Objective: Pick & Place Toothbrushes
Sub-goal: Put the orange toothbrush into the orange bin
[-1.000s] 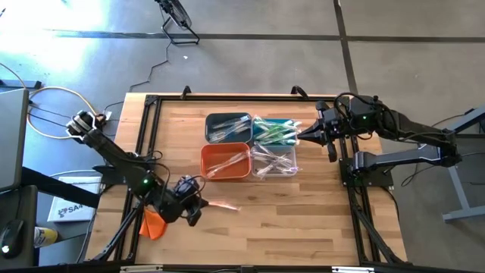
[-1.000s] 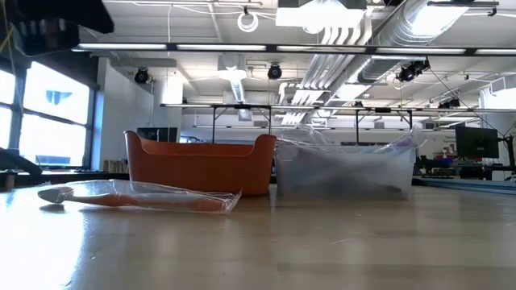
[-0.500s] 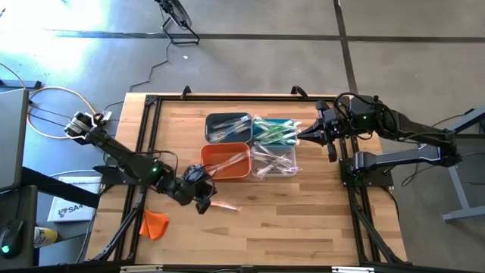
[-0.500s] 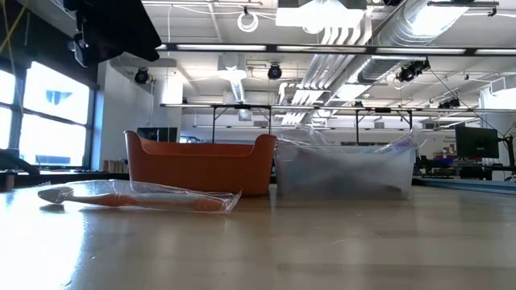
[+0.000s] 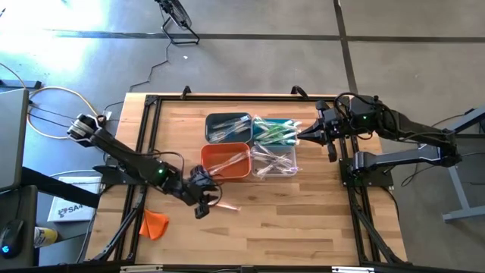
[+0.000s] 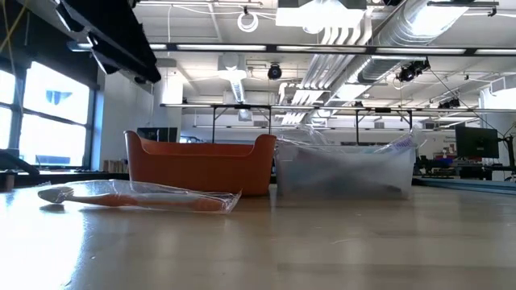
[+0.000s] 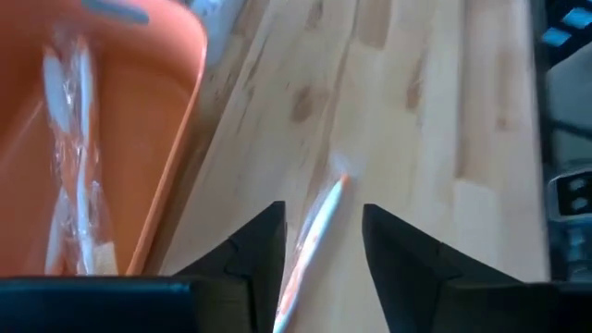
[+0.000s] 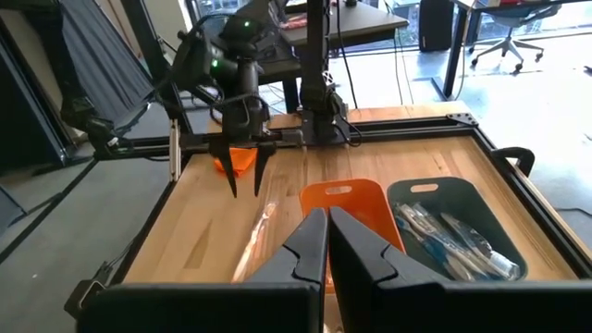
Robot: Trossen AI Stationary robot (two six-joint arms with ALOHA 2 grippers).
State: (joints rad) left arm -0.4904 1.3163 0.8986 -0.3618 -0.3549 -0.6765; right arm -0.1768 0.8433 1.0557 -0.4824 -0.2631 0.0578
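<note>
High view: the left claw [image 5: 203, 199] hangs over a lone wrapped toothbrush [image 5: 223, 205] lying on bare table [image 5: 303, 220], just in front of the orange bin [image 5: 225, 161]. It looks lined up for a pick. The other toothbrushes already lie in the four bins clustered mid-table. The right claw [image 5: 307, 134] waits beside the teal bin [image 5: 276, 131]. An orange lump [image 5: 154, 223] lies near the table's front-left edge, apart from the work. Open wood surrounds the toothbrush on every side but the bin's.

Low view: the toothbrush [image 6: 137, 197] lies flat, short of the orange bin [image 6: 200, 163]; a clear bin [image 6: 345, 169] stands beside it.

Left wrist view: the fingers [image 7: 250, 254] stand spread, released, straddling the toothbrush [image 7: 314, 231] lengthwise, nothing gripped. The orange bin wall [image 7: 180, 139] runs close on one side, so a descent has little slack there.

Right wrist view: this claw's fingers [image 8: 310, 242] are clenched together, empty. Farther off the left claw [image 8: 245, 171] points down above the toothbrush [image 8: 254, 236].
</note>
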